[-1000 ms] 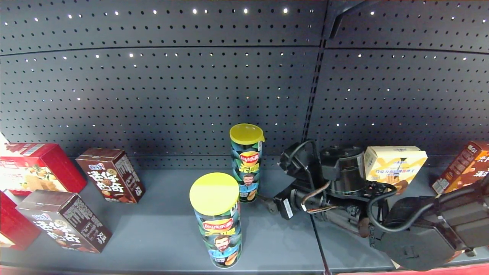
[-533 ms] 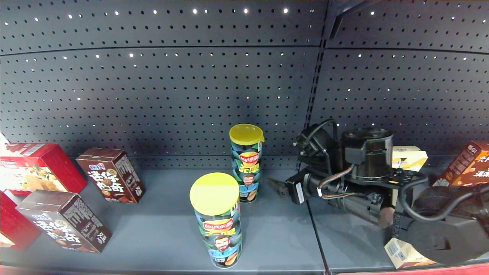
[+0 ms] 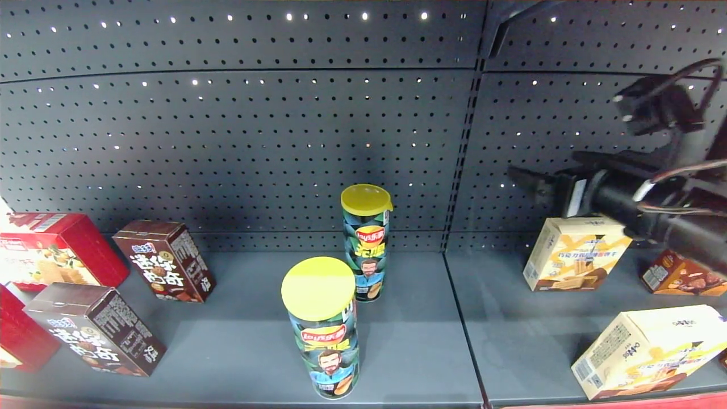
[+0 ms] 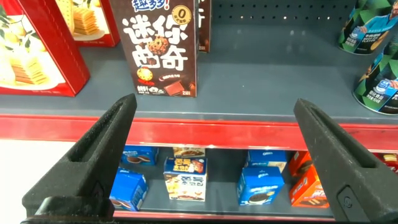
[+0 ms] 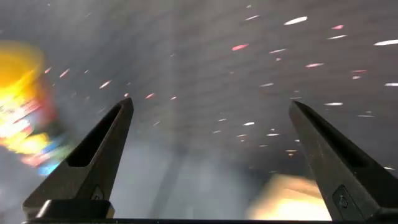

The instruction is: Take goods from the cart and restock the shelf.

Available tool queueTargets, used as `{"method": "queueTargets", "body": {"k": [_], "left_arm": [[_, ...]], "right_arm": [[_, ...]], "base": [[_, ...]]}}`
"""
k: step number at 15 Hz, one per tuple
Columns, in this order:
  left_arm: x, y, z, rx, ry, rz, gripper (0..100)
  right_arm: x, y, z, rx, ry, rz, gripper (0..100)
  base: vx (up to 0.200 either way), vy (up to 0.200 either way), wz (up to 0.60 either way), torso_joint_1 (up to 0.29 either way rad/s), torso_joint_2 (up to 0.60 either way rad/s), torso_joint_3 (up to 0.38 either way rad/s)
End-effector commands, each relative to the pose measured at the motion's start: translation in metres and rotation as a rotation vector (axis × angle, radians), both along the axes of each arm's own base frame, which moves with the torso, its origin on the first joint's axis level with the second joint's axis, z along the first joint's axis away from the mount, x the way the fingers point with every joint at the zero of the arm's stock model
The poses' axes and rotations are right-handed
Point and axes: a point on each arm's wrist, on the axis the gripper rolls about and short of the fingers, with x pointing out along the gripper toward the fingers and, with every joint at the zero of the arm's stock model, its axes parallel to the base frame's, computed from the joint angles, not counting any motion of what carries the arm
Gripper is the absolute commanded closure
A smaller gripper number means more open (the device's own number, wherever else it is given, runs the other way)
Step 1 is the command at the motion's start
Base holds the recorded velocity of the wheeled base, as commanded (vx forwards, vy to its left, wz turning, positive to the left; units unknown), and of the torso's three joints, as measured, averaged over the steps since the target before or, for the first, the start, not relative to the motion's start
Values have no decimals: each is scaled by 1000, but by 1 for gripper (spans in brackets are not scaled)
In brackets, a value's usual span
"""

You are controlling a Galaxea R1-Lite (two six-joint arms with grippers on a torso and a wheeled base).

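Your right arm (image 3: 653,204) half-hides the orange-brown carton (image 3: 679,278); grey metal shelf (image 3: 409,346) holds 2 yellow-lidded tubes (image 3: 326,341) (image 3: 368,250); left end effector (image 4: 214,102) and right end effector (image 5: 208,106) gape wide, empty

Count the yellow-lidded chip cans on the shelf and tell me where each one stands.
2. The front can stands near the shelf's front edge; the rear can stands behind it, slightly to the right, by the back panel. None seems hidden.
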Motion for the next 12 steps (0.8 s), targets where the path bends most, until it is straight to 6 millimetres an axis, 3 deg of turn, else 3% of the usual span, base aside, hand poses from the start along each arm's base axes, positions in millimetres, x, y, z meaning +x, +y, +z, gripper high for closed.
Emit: {"method": "queueTargets", "body": {"k": [1,4,6,9,12], "left_arm": [[0,0,0,0,0,0,0],[0,0,0,0,0,0,0],[0,0,0,0,0,2,0],[0,0,0,0,2,-1,0],[0,0,0,0,0,2,0]], "right_arm": [[-72,-65,7,32,-114,-110,0],[-141,-101,-56,-9,-78,-177,0],[-172,-107,-98,-20,-15,-189,0],[-200,-107,-148,23,45,-154,0],[-215,-107,-160,29,77,-142,0]], "base": [[0,0,0,0,0,0],[0,0,0,0,0,0],[0,0,0,0,0,0],[0,0,0,0,0,0],[0,0,0,0,0,0]]}}
